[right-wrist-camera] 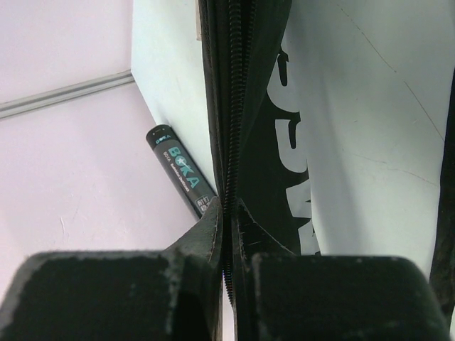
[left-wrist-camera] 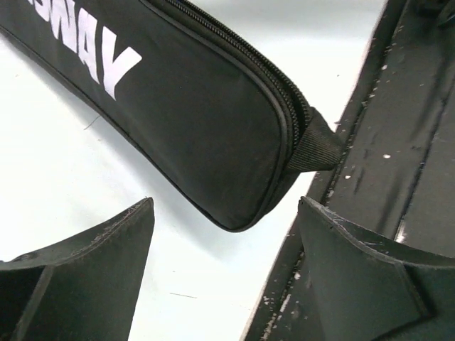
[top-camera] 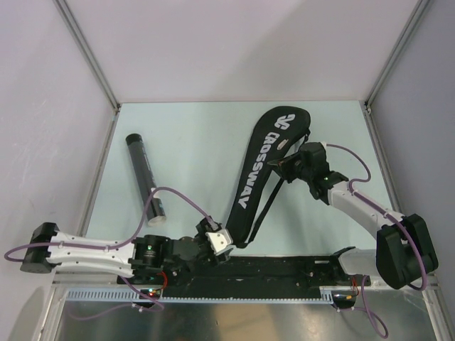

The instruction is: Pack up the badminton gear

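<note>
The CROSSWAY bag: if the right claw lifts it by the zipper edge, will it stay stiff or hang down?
Probably it hangs down: the bag is soft fabric and lies bent on the table. The right claw pinches only one zipper edge, so the far end may sag. Its loose strap could drag behind.

One black CROSSWAY racquet bag (top-camera: 264, 160) lies across the centre of the top view. One black BOKA tube (top-camera: 144, 176) lies at the upper left. Two robot arms show: the left arm (top-camera: 92, 252) along the lower left, the right arm (top-camera: 362, 206) at the right edge. Each carries one two-finger gripper, so two: the left gripper (top-camera: 217, 241) and the right gripper (top-camera: 289, 167).
</note>
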Tool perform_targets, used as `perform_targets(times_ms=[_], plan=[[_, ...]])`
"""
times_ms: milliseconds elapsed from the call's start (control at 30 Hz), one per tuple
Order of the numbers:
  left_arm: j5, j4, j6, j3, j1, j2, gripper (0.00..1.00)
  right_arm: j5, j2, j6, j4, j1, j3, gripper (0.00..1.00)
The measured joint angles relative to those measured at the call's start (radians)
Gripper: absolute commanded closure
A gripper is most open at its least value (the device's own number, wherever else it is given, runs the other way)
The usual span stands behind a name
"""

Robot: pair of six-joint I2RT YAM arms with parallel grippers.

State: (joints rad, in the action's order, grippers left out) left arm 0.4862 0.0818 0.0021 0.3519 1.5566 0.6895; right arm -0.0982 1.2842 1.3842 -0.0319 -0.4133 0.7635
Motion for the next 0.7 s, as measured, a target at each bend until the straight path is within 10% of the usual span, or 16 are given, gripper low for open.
perform_targets(times_ms=[333,533,700], plan=[[0.080,-0.134,0.135,-0.018,0.003,0.101,0.27,-0.009,0.000,0.019,0.007,0.002,0.000,1.00],[0.108,-0.222,0.201,-0.040,0.006,0.165,0.71,-0.014,0.000,0.025,0.020,0.002,0.000,0.99],[0.138,-0.224,0.216,-0.045,0.005,0.149,0.98,-0.042,-0.001,-0.052,0.040,0.011,0.000,0.71]])
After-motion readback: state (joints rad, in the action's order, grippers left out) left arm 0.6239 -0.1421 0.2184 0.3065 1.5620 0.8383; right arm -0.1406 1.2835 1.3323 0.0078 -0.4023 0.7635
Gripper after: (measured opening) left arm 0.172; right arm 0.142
